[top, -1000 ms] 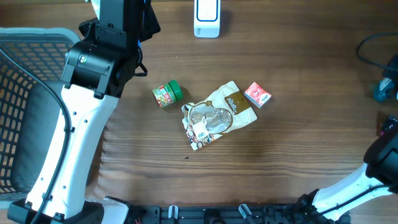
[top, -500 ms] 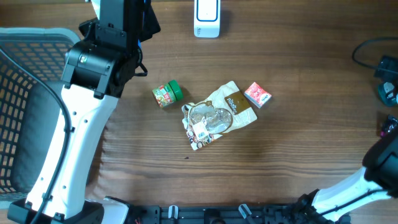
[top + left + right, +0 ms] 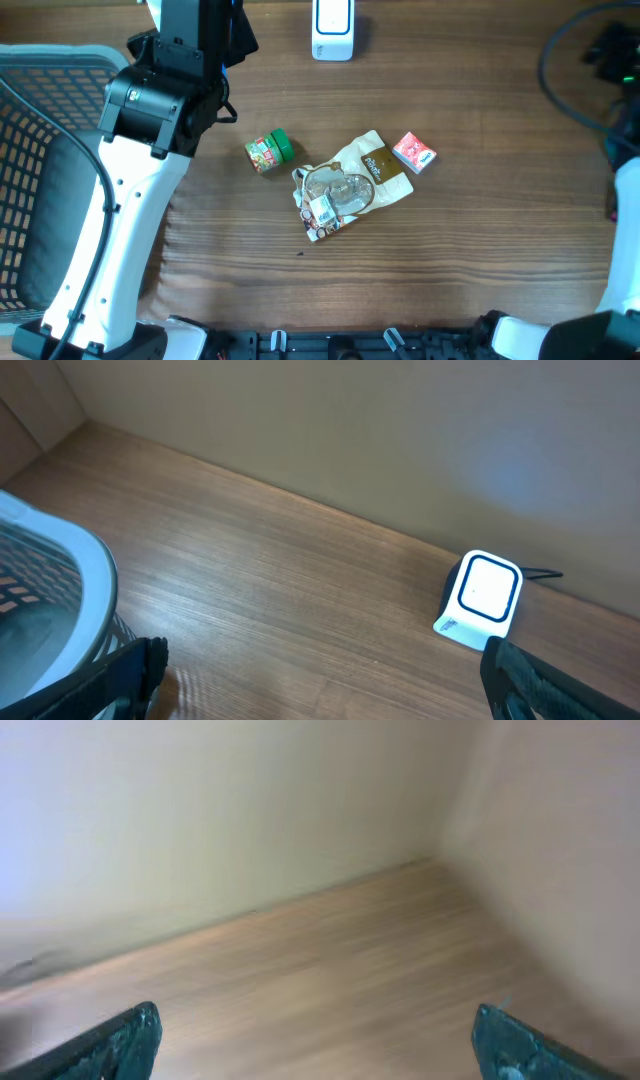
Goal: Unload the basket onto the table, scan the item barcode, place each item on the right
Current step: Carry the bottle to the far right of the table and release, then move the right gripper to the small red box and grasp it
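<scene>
basket (image 3: 70,52) blocks L | jar (image 3: 268,152), box (image 3: 413,152) crowd pouch (image 3: 350,188) | scanner (image 3: 332,28) lane open

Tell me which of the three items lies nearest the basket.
The small green-lidded jar, leftmost; the pouch and red box lie farther from the basket.

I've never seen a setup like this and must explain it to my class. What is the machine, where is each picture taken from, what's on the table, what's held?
Two robot arms stand at a wooden table. One picture looks down from above; the others come from a camera on each wrist. On the table lie a white scanner, a green-lidded jar, a snack pouch and a small red box; a basket sits at the left. The left gripper and right gripper are open, holding nothing.
</scene>
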Robot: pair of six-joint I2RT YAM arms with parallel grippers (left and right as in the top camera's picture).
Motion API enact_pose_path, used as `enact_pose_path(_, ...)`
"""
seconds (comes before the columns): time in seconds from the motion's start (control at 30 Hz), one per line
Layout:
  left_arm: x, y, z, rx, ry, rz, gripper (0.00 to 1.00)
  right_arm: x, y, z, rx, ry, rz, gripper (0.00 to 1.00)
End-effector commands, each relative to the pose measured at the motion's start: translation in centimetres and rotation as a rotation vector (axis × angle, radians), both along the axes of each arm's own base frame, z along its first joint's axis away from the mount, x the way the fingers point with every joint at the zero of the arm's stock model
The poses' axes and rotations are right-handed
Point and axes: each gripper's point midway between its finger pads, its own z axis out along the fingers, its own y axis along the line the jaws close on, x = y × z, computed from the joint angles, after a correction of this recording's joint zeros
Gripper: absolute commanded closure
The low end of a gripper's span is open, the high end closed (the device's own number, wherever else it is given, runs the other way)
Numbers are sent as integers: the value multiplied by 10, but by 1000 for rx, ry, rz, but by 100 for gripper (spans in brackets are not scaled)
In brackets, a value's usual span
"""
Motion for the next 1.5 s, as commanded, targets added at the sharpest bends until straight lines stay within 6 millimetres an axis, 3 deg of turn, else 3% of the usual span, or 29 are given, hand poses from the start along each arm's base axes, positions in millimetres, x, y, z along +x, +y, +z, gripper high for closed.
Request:
enact_pose_path(0.0, -5, 6, 12, -7, -34, 24, 0, 6, 99, -10, 465, 7, 210, 0)
enact_pose_path(0.07, -5, 6, 12, -7, -34, 24, 0, 7, 137, -16, 563, 47, 323, 0)
enact_pose_path(0.13, -5, 6, 12, -7, -34, 24, 0, 5, 153, -31, 619, 110, 303, 0)
enact_pose_path(0.23, -5, 6, 12, -7, -34, 24, 0, -19, 149, -91, 834, 311, -134, 0)
enact_pose_path(0.3, -5, 6, 12, -7, -34, 24, 0, -29, 153, -112, 796, 381, -223, 0)
enact_pose_path(0.43, -5, 6, 12, -7, -34, 24, 0, -28, 172, -139, 667, 445, -258, 0)
enact_pose_path(0.6, -5, 6, 12, -7, -34, 24, 0, -17, 220, -198, 618, 569, -235, 0)
enact_pose_path(0.73, -5, 6, 12, -7, -34, 24, 0, -28, 228, -236, 662, 664, -346, 0)
enact_pose_path(0.8, -5, 6, 12, -7, -34, 24, 0, -33, 227, -245, 661, 693, -379, 0)
enact_pose_path(1.13, -5, 6, 12, -7, -34, 24, 0, -35, 224, -254, 516, 761, -234, 0)
enact_pose_path(1.47, -5, 6, 12, -7, -34, 24, 0, -52, 244, -288, 604, 909, -228, 0)
